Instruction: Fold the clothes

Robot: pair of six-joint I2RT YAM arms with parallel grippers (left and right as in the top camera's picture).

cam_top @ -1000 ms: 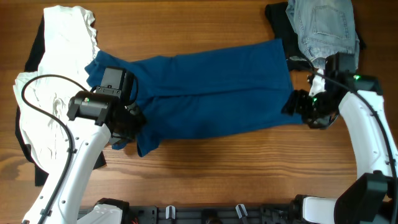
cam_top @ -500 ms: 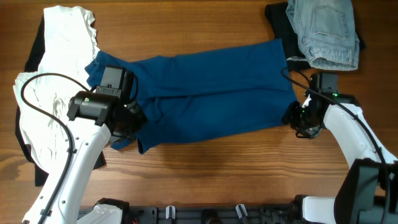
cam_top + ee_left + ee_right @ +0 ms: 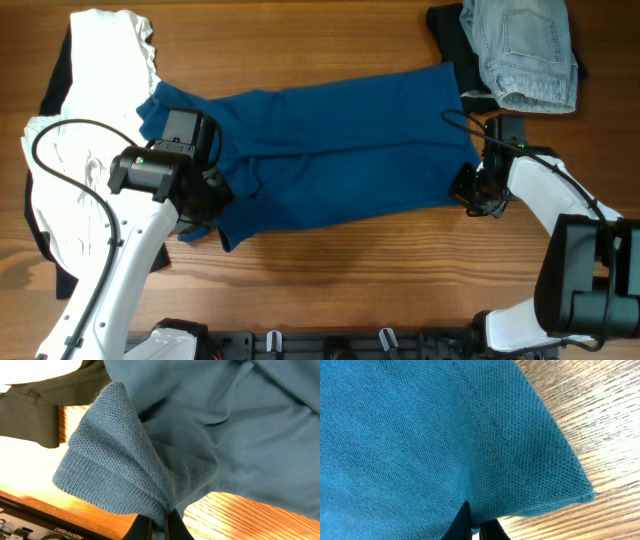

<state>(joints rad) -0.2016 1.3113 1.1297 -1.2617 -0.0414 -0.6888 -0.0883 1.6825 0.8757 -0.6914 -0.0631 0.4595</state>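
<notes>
Blue shirt (image 3: 330, 150) pinched both ends: left gripper (image 3: 159, 527) clamps ribbed cuff, right gripper (image 3: 476, 527) clamps hem corner. I fear thin bites slip mid-fold, skewing crease.

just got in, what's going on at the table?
Both arms are working the large deep-blue knit shirt, which lies stretched out across the wooden table. The left gripper is pinched on a bunched ribbed edge at the shirt's near-left end. The right gripper is pinched on its near-right corner. A white garment lies piled at the left and light-blue denim lies over black cloth at the far right, neither touched.
</notes>
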